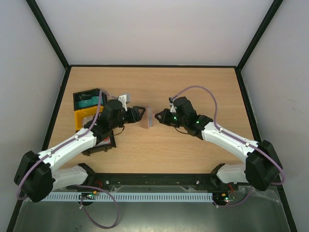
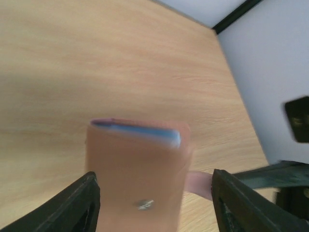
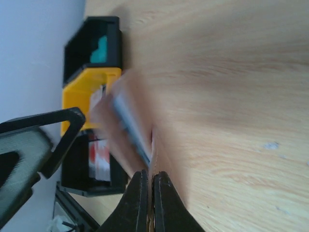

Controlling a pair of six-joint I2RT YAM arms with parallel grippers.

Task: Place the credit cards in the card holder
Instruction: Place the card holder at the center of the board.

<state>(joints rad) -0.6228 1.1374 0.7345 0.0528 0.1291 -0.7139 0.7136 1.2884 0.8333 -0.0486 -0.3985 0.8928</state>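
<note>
Nearest the near edge, on the left side of the surface (image 1: pixel 174 154) and half under the left arm, a black tray (image 3: pixel 72 166) holds a red-and-white card (image 3: pixel 99 153); further in, about the middle of the surface, the card holder (image 2: pixel 137 174) stands on edge between the two claws, its brown outer face with a metal snap turned to the left wrist camera and the edge of a blue card (image 2: pixel 140 130) showing in its open top; the left claw (image 1: pixel 140 111) is open, its dark fingers (image 2: pixel 77 205) spread either side of the holder, with a clear gap on one side and the other finger too close to tell whether it touches; the right claw (image 3: pixel 150 180) is closed tight, pinching the holder's pale pinkish flap (image 2: pixel 198 182); whether the holder rests on the wood I cannot tell; beyond, by the left edge, a yellow tray (image 3: pixel 79 89) sits against the first, and farthest, toward the far left corner, a second black tray (image 3: pixel 91 34) holds a teal card (image 3: pixel 100 50)
</note>
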